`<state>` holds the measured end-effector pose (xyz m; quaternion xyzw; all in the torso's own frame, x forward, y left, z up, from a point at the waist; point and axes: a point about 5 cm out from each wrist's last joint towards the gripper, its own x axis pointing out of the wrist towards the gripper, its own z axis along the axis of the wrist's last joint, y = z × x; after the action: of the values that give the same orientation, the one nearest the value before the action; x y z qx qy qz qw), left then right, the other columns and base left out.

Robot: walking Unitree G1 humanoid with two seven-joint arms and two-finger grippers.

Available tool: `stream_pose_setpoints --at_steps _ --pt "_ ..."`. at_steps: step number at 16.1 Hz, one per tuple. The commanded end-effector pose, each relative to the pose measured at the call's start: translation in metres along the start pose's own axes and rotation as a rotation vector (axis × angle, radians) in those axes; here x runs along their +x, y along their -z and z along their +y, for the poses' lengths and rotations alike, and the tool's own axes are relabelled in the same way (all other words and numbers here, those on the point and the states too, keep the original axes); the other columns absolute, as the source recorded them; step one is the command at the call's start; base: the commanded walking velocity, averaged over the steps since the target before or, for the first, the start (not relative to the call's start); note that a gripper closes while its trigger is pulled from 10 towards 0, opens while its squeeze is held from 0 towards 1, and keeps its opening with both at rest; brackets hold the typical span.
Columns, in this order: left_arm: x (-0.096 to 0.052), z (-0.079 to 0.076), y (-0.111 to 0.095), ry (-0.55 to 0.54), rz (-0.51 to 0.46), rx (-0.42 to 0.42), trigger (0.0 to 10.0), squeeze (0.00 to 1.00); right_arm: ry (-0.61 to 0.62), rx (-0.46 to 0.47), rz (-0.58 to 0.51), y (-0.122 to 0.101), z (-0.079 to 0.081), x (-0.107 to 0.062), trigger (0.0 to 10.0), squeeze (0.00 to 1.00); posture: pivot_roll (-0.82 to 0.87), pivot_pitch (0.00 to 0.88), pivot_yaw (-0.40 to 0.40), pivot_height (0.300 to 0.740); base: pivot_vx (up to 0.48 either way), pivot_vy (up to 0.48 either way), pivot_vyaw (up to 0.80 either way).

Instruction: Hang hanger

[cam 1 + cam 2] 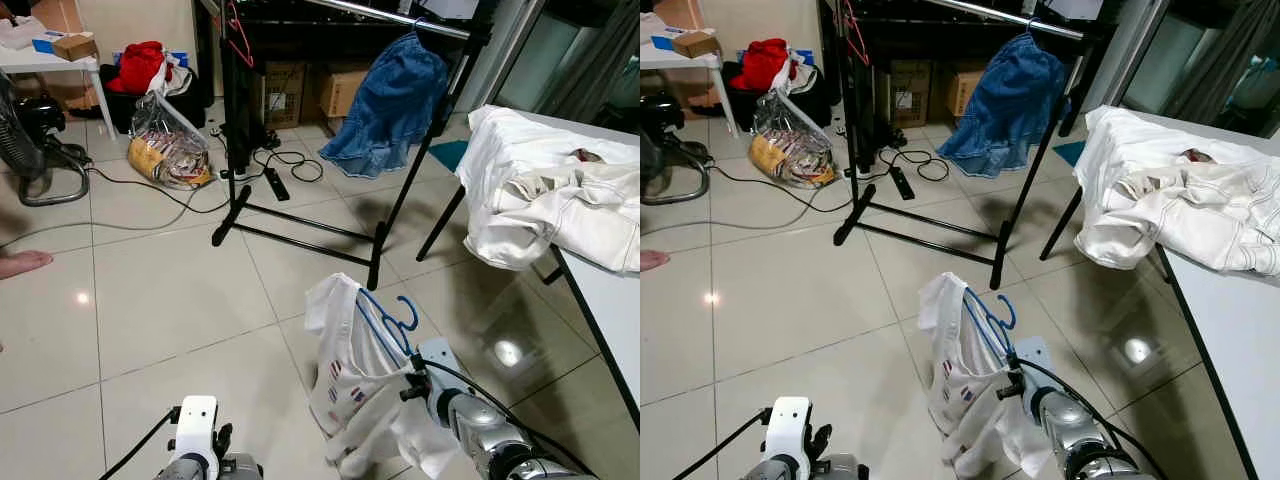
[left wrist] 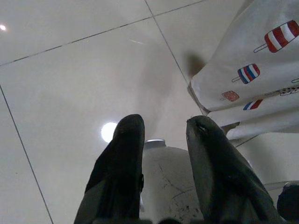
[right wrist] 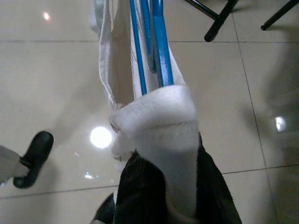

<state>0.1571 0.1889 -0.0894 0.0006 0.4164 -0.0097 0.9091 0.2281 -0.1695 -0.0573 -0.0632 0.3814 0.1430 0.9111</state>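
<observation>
Tiled floor [image 1: 170,300] beneath right pincer [image 3: 161,154] gripping blue hanger [image 1: 385,320].

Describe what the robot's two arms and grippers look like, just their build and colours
The right arm is silver metal in rounded segments, with a white block at the wrist and a black cable running along it. The left arm ends in a white housing with black fittings and its own black cable. The left gripper has two long matte black fingers with rounded tips; the right gripper is black too.

Right claw [image 3: 163,186] tips under white shirt [image 3: 159,121]
</observation>
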Motion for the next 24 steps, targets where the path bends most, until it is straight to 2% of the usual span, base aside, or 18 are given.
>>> stream_pose_setpoints --at_steps 1,9,24 --pt "0.0027 -0.0060 -0.0041 0.008 0.000 0.012 10.0 0.00 0.025 -0.037 -0.018 -0.0049 -0.0094 -0.0016 10.0 0.00 0.28 0.018 -0.151 0.740 0.000 0.000 0.00" --pt "0.0021 -0.0007 -0.0032 -0.018 0.009 0.019 10.0 0.00 0.023 -0.076 -0.002 -0.0005 -0.0081 -0.0023 10.0 0.00 0.28 0.008 -0.148 0.740 0.072 0.000 0.00" --pt "0.0019 0.0018 -0.0038 -0.025 0.006 0.019 10.0 0.00 0.026 -0.103 0.001 -0.0016 -0.0078 -0.0018 10.0 0.00 0.29 0.000 -0.145 0.740 0.427 0.000 0.00"
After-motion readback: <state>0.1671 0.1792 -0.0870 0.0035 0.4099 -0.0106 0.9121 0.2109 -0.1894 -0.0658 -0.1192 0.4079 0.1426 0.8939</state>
